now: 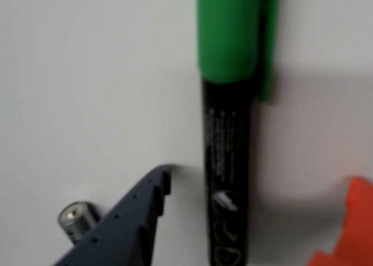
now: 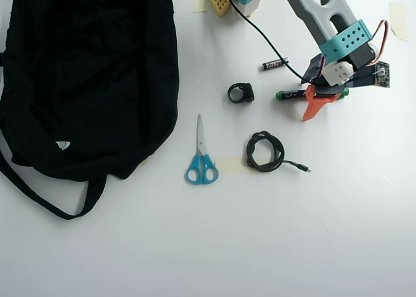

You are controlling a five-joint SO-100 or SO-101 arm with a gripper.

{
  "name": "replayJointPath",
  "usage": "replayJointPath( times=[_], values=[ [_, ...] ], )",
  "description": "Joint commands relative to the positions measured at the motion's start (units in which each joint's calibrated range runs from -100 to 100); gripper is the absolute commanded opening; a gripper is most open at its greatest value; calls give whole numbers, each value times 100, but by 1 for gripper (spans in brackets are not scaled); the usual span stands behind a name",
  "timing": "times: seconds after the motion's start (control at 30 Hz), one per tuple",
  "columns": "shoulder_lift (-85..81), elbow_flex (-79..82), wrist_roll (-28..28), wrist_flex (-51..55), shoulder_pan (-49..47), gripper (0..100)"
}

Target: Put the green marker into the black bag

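The green marker (image 1: 227, 138) lies flat on the white table, green cap toward the top of the wrist view and dark printed barrel toward the bottom. My gripper (image 1: 260, 181) is open and straddles the barrel, with the dark blue finger (image 1: 140, 213) to its left and the orange finger (image 1: 349, 219) to its right, neither touching it. From overhead, the marker (image 2: 290, 94) pokes out to the left from under the gripper (image 2: 311, 92). The black bag (image 2: 91, 63) fills the left side, far from the gripper, one strap trailing toward the front.
A small black battery (image 2: 275, 64) lies just behind the marker and shows beside the blue finger as the battery (image 1: 76, 219). A black ring (image 2: 240, 93), blue-handled scissors (image 2: 201, 160) and a coiled black cable (image 2: 264, 152) lie between the gripper and the bag.
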Motion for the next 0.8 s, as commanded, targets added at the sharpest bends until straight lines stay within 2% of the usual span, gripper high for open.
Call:
replayJointPath(
  times=[0.0, 0.77],
  values=[
    [-39, -46, 18, -74, 3, 37],
    [-47, -46, 18, -74, 25, 37]
  ],
)
